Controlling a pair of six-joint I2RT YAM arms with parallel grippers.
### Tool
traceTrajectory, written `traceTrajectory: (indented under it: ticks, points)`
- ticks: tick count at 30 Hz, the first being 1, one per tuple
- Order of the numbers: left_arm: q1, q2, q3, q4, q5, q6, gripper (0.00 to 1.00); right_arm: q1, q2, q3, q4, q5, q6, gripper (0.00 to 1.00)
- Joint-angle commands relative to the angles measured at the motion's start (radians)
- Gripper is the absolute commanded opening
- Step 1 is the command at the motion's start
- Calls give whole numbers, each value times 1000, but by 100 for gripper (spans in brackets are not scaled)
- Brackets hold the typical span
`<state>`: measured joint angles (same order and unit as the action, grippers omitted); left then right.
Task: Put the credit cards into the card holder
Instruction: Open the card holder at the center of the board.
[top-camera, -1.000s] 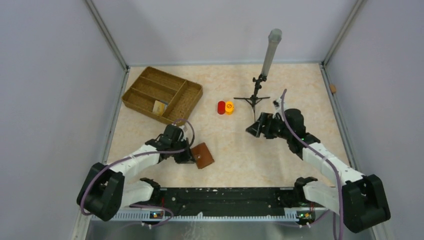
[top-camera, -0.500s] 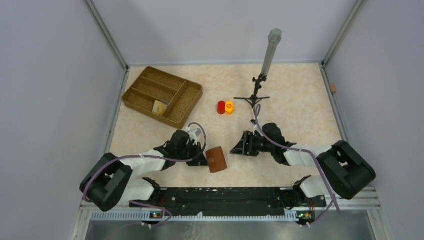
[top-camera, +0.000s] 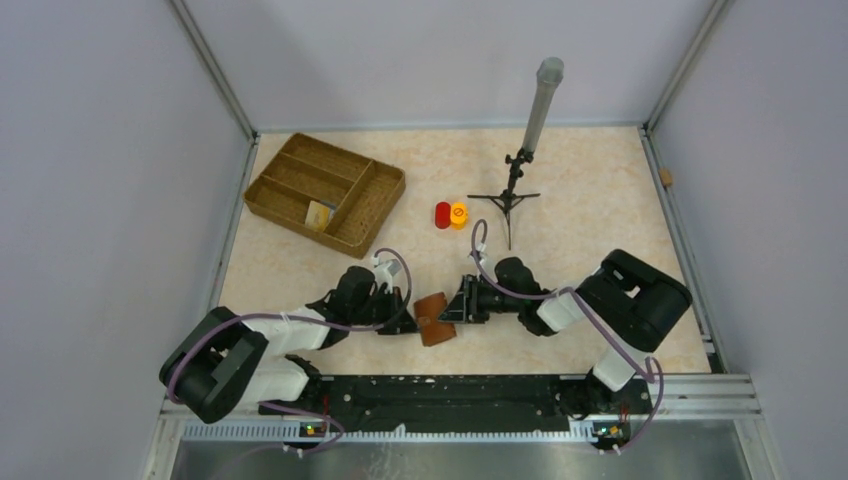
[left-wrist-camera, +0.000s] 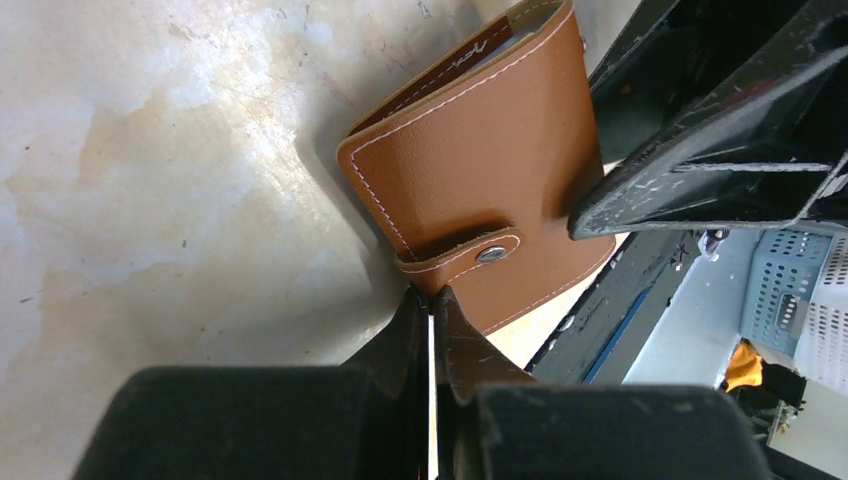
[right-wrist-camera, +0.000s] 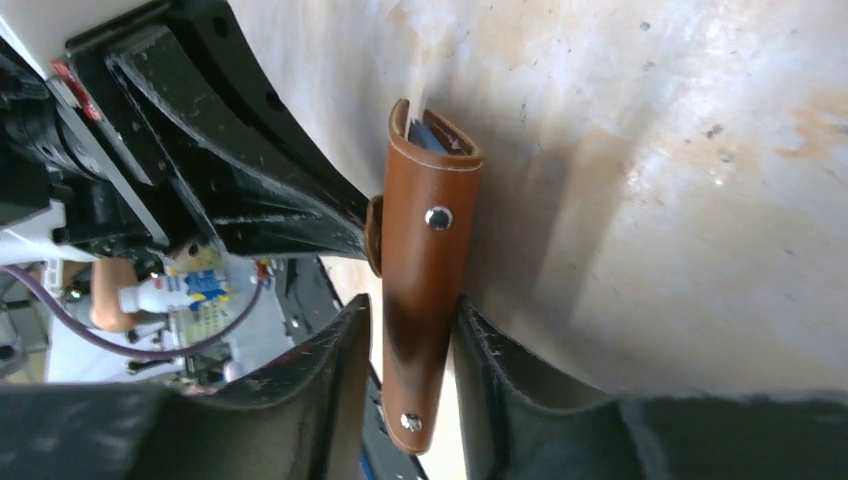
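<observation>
Now card holder (right-wrist-camera: 425, 180) broad face up, its edge between right end effector's fingers, grasped; left end effector (left-wrist-camera: 432, 295) clenched.

For the card holder (top-camera: 433, 318): reddish-brown and leather-like with pale stitching, folded shut, strap fastened across the open side by a metal snap. Broad face up, turned askew, near the middle of the desk's (top-camera: 600, 180) near edge, seemingly raised a little off it. Blue-grey sliver inside the fold at one end; card or lining, cannot tell. Of the credit cards (top-camera: 319, 213), only a yellowish one in view, flat in the wicker tray (top-camera: 350, 156) by the desk's far-left corner, close to the tray's near-side wall.
</observation>
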<state>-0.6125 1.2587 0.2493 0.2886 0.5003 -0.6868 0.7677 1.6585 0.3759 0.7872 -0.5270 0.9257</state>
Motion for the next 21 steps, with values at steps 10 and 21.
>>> traceTrajectory:
  ticks: [10, 21]
  points:
    - [-7, -252, 206, -311, -126, 93, 72, -39, -223, 210, -518, 50, -214, 0]
    - [-52, -285, 448, -486, 72, 289, 62, -102, -351, 395, -963, -273, -441, 0]
